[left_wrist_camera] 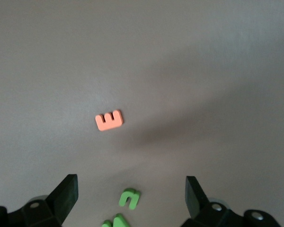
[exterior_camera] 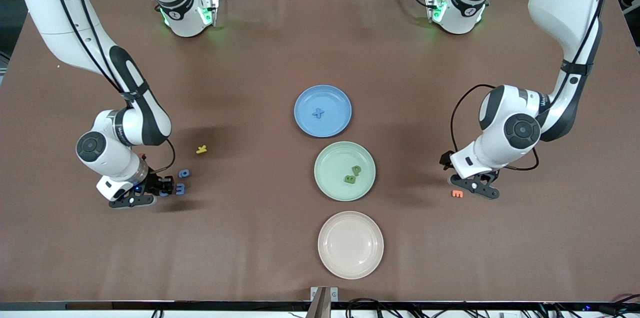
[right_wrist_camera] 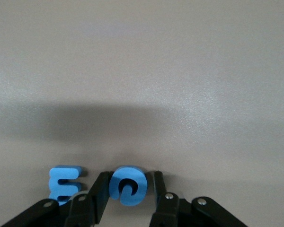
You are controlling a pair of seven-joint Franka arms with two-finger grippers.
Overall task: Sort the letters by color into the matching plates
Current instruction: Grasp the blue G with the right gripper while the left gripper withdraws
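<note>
Although the letters look light and slightly soft, like foam, they lie flat on the desk [exterior_camera: 280, 48] and offer only thin edges, so a grip across the outer sides seems the sound choice. At the right arm's end, the right pincer [right_wrist_camera: 128, 191] is down at the desk with its fingers set narrowly against either side of a round blue letter [right_wrist_camera: 128, 185]; a blue E [right_wrist_camera: 62, 183] lies just beside it, a blue O [exterior_camera: 184, 173] and a yellow letter [exterior_camera: 201, 149] lie near. In the middle, the blue plate [exterior_camera: 322, 95] holds one blue letter [exterior_camera: 318, 113], and the green plate [exterior_camera: 332, 158] holds two green letters [exterior_camera: 352, 175]. A cream plate [exterior_camera: 350, 244] sits nearest the camera. At the left arm's end, the left pincer [left_wrist_camera: 131, 197] moves wide open above two green letters [left_wrist_camera: 125, 205], an orange E [left_wrist_camera: 109, 120] nearby. The brown matte desk is flat, with ample room.
</note>
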